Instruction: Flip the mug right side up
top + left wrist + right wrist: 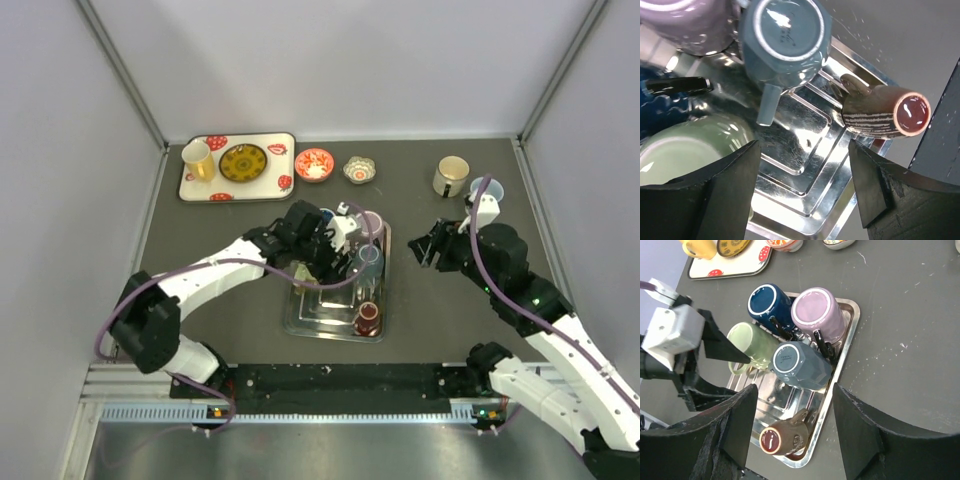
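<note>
Left gripper: over the tray's near-left part, next to your green mug.
Left fingers: spread wide. You see only bare tray in the gap between them. One finger is just beside the green mug's wall; you cannot tell whether it touches.
Right gripper: hangs over bare table to the right of the tray, well apart from every mug.
Right fingers: spread, holding and touching nothing.
Green mug: pale glazed ceramic with a round wall. It sits bottom up and leaning, on the tray's left side between the navy mug and the near rim.
Tray: polished metal, a rectangle with rounded corners and a stepped, ribbed floor that mirrors the mugs.
Grey mug: blue-grey with a faceted wall and a pale foot ring. It is bottom up in mid-tray, its straight handle pointing down at the floor.
Pink mug: glossy lilac and round, bottom up in the far-right corner.
Navy mug: dark glossy blue, bottom up in the far-left corner.
Brown mug: matt, finely streaked wall, shiny red-brown base and a looped handle. It stands apart at the near-right end.
</note>
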{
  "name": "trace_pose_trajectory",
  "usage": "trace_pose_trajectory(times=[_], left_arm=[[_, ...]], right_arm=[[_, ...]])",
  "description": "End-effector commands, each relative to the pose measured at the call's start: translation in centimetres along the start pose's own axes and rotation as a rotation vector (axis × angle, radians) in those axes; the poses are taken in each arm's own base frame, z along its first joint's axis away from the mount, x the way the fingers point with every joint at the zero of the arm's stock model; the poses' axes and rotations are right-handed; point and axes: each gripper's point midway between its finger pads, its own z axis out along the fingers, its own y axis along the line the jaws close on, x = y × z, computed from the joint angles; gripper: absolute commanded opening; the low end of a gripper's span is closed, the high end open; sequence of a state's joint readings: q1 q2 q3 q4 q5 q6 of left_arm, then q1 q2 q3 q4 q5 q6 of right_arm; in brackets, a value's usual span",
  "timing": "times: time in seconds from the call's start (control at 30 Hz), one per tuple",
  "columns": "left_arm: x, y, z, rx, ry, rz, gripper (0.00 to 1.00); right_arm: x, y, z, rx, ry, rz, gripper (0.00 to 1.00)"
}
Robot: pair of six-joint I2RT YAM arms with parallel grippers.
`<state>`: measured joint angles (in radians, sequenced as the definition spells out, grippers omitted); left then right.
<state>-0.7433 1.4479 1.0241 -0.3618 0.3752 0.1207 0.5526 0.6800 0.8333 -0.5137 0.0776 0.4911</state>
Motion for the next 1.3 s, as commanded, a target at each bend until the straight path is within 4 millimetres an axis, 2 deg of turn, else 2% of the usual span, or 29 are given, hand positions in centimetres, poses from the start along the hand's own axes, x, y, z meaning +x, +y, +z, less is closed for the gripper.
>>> trace_pose_trajectory(times=[0.0, 0.23, 0.4, 0.57, 0.7, 0.83, 1.2, 1.27], left_arm=[[-1.0, -1.0, 0.9, 0.131, -0.016, 0.165, 0.75], [-0.7, 0.5, 2.7, 0.155, 0.037, 0.212, 0.73], [-1.9, 1.8, 3.3, 0.141, 0.035, 0.252, 0.72], [-1.2, 2.9, 4.6, 0.152, 0.082, 0.252, 0.70], [-0.2, 3.0, 5.6, 0.184, 0.119, 0.252, 0.67], [-0.1, 3.2, 6.1, 0.193, 0.131, 0.252, 0.64], [0.1, 3.5, 6.9, 0.190, 0.143, 0.218, 0.47], [0.0, 3.5, 7.1, 0.188, 0.138, 0.218, 0.40]], right_arm=[[-2.1, 1.5, -1.2, -0.049, -0.049, -0.007, 0.61], [-2.1, 1.7, -1.3, -0.058, -0.044, -0.001, 0.61], [-2.3, 2.0, -1.6, -0.073, -0.048, 0.002, 0.60], [-2.4, 2.2, -1.7, -0.080, -0.048, 0.000, 0.60], [-2.3, 2.2, -1.8, -0.081, -0.044, -0.001, 0.60], [-2.1, 2.1, -1.8, -0.083, -0.037, -0.002, 0.60], [-1.3, 1.7, -1.8, -0.074, -0.023, 0.005, 0.60], [-1.2, 1.7, -1.8, -0.074, -0.024, 0.008, 0.60]])
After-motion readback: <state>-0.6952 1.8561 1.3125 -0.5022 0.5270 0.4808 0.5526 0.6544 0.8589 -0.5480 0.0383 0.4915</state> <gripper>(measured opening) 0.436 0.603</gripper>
